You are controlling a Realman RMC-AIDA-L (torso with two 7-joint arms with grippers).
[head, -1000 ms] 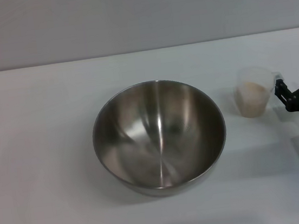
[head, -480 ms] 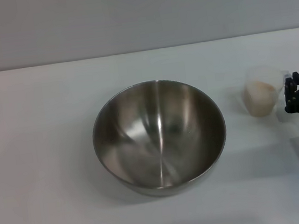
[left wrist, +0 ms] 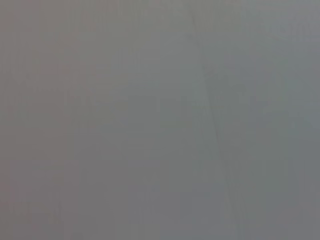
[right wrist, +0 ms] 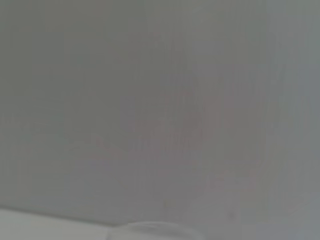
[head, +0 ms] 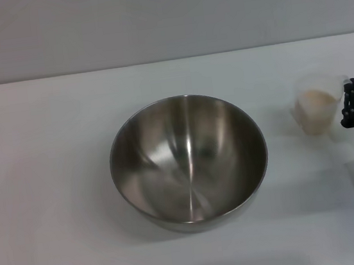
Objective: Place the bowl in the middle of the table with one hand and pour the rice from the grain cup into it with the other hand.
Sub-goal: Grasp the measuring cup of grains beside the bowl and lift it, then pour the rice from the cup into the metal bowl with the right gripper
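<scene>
The stainless-steel bowl (head: 188, 160) sits upright and empty in the middle of the white table (head: 50, 154). The clear grain cup (head: 317, 105) is to the right of the bowl, apart from it and upright, with pale rice (head: 315, 98) inside. My right gripper (head: 353, 107) is at the right edge of the head view, shut on the cup's handle side. The right wrist view shows mostly grey wall, with a pale curved rim (right wrist: 155, 230) at its lower edge. My left gripper shows in no view; the left wrist view is plain grey.
The grey wall (head: 163, 18) rises behind the table's far edge. Bare tabletop lies to the left of and in front of the bowl.
My right gripper has closed on the cup's handle, and the cup has shifted to the right, farther from the bowl. The bowl has not moved.
</scene>
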